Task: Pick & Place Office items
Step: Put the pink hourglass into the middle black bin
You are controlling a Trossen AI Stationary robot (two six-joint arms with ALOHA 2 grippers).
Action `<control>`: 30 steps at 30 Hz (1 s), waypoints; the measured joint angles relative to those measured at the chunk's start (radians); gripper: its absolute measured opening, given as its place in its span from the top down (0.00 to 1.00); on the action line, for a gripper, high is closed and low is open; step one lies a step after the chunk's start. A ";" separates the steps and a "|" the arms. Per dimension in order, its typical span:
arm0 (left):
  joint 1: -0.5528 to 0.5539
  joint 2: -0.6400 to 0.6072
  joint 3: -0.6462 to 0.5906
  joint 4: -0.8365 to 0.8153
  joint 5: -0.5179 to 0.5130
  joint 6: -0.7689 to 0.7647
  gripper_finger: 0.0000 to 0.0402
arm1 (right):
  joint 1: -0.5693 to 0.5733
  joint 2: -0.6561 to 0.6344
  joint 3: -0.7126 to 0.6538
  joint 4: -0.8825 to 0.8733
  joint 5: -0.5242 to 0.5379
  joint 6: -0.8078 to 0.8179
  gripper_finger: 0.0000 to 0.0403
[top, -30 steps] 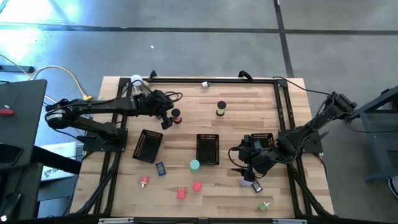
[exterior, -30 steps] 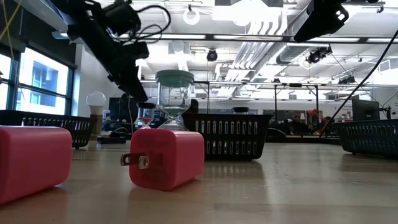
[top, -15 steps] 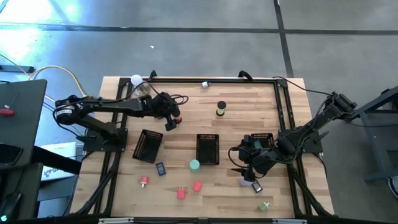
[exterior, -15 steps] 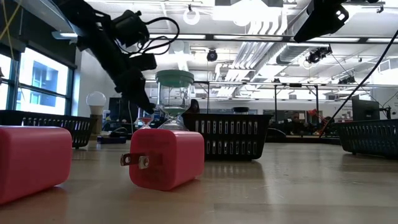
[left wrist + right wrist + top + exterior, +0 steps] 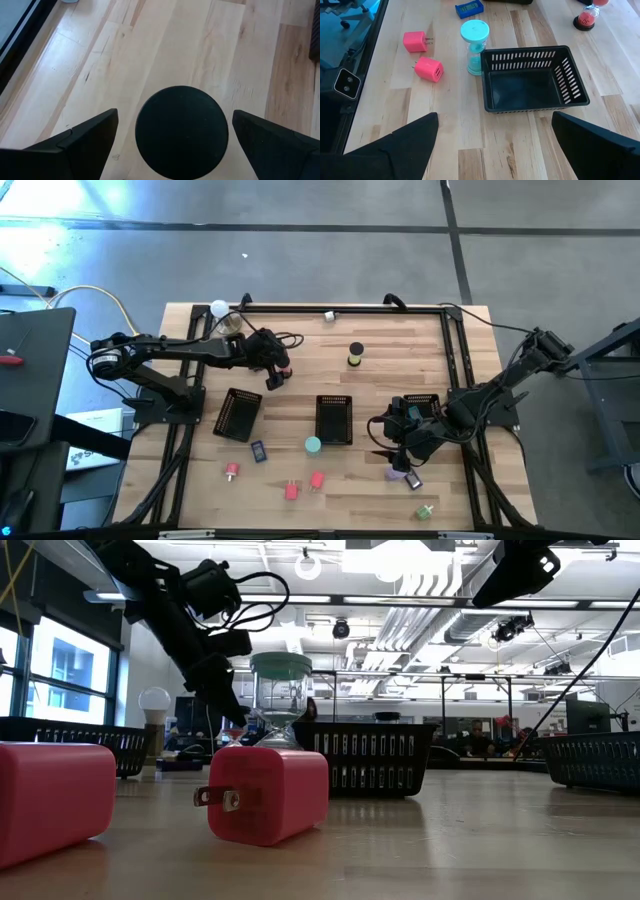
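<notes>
The left gripper [image 5: 274, 376] hangs over the far left part of the light wooden surface [image 5: 400, 350], its two dark fingers [image 5: 75, 145] spread wide with a round black top between them. Directly below it stands a red hourglass with black ends, upright, its long axis pointing straight up at the gripper and its flat top facing the wrist camera; the fingers stand apart from it on either side. From above the arm hides this piece. Just behind the gripper, toward the arm's base, sit a white ball on a metal base [image 5: 219, 309] and a tangle of cable. On the near side of the gripper lies a black mesh tray [image 5: 237, 414], slightly skewed, and beside that a second black mesh tray [image 5: 334, 419] set square in the middle.

The right gripper [image 5: 398, 458] waits at the near right, its jaws also wide but empty. Ahead of it stands a teal-capped hourglass roll [image 5: 475, 46], upright, just beside the middle tray's wall. Beyond lie two pink plug blocks [image 5: 429, 68], on their sides with prongs level with the surface, and a dark blue flat rectangle [image 5: 469, 8] lying flat. A lilac piece [image 5: 396, 475] lies right under this gripper, and a small green bit [image 5: 424, 511] lies nearer the surface's front edge. A black and yellow cylinder [image 5: 355, 356] stands alone well beyond the middle tray.
</notes>
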 joint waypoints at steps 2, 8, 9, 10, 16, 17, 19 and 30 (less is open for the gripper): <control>0.000 0.000 0.000 0.000 0.000 -0.001 0.06 | 0.000 0.000 0.000 0.000 0.000 0.003 0.06; 0.000 0.003 0.000 0.000 0.000 -0.001 0.12 | 0.000 0.000 0.000 0.000 0.000 0.004 0.06; 0.000 0.003 0.000 -0.002 0.000 -0.001 0.13 | 0.000 0.000 0.000 0.000 0.000 0.004 0.06; 0.000 0.003 0.000 -0.002 0.000 -0.001 0.14 | 0.000 0.000 0.000 0.000 0.000 0.004 0.06; 0.000 0.003 0.000 0.000 0.000 -0.001 0.23 | 0.000 0.000 0.000 0.000 0.000 0.006 0.06; 0.000 0.003 0.000 0.000 0.000 -0.001 0.24 | 0.000 0.000 0.000 0.000 0.000 0.006 0.06; 0.000 0.003 0.000 0.000 0.000 -0.001 0.25 | 0.000 0.000 0.000 0.000 0.000 0.006 0.06; -0.001 0.003 0.000 -0.001 -0.036 0.009 0.37 | 0.000 0.000 0.000 0.000 0.000 0.005 0.06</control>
